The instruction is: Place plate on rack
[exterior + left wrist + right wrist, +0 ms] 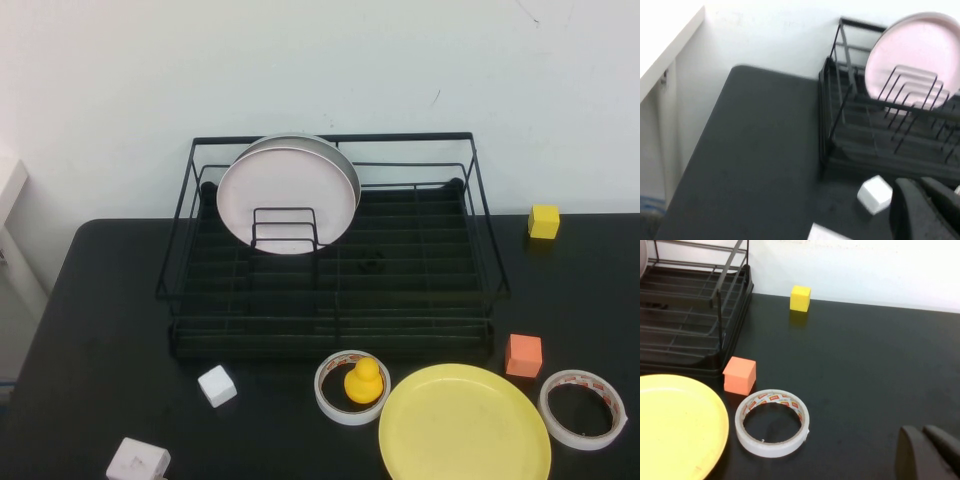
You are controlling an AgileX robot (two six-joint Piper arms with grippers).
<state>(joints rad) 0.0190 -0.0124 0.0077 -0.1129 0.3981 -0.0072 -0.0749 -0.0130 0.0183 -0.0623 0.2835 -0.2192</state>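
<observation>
The yellow plate (465, 422) lies flat on the black table near its front edge, in front of the rack's right half; its rim also shows in the right wrist view (675, 425). The black wire rack (330, 250) stands at the back of the table, and its left end appears in the left wrist view (875, 125). Neither arm shows in the high view. My left gripper (920, 184) is shut and empty, held up high, well short of a white cube (874, 194) at the rack's front left. My right gripper (923, 430) is shut and empty over bare table to the right of the plate.
A pale pink plate (288, 195) stands upright in the rack's left dividers. A tape roll (351, 387) with a yellow duck (364, 381) in it, an orange cube (523, 355), a second tape roll (582, 408), a yellow cube (544, 221) and a white box (138, 461) lie around.
</observation>
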